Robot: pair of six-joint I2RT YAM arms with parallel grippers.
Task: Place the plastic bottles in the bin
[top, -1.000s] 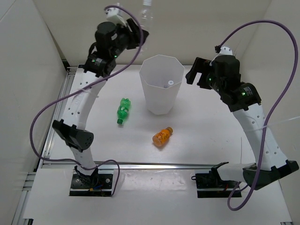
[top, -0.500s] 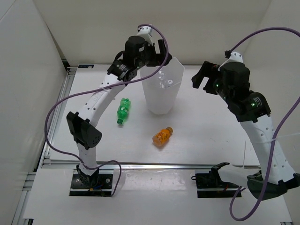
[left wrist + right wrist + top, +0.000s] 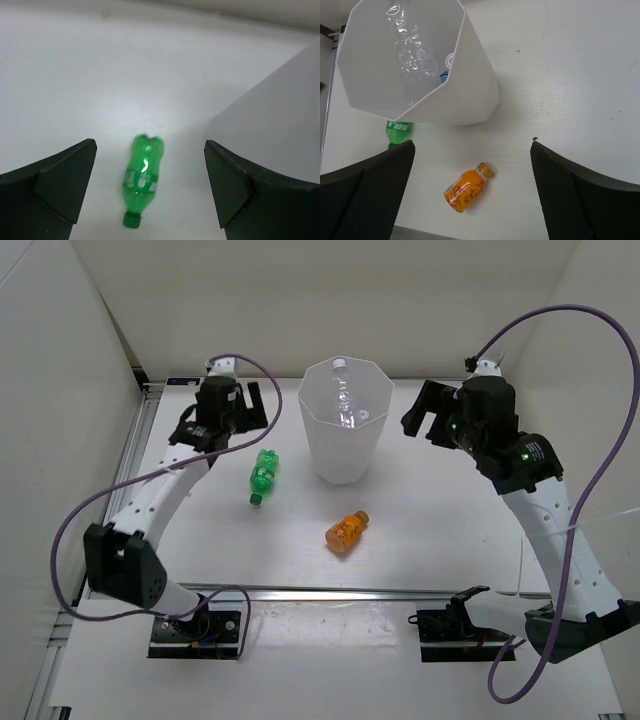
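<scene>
Left wrist cam: left gripper (image 3: 148, 150) spread wide, nothing betw. the fingers. Beneath, green bottle (image 3: 142, 175) lies flat on the table (image 3: 75, 75), cap at the frame's bottom; bin (image 3: 270, 125) wall cuts in at right, rim out of shot. Right wrist cam: right gripper (image 3: 472, 145) gaping too, empty. Clear bottle (image 3: 407, 55) leans inside the bin, more bottles low down, half hidden, can't tell which. Orange bottle (image 3: 465, 189) lies in front of the bin, apart; green one mostly hidden behind the bin.
</scene>
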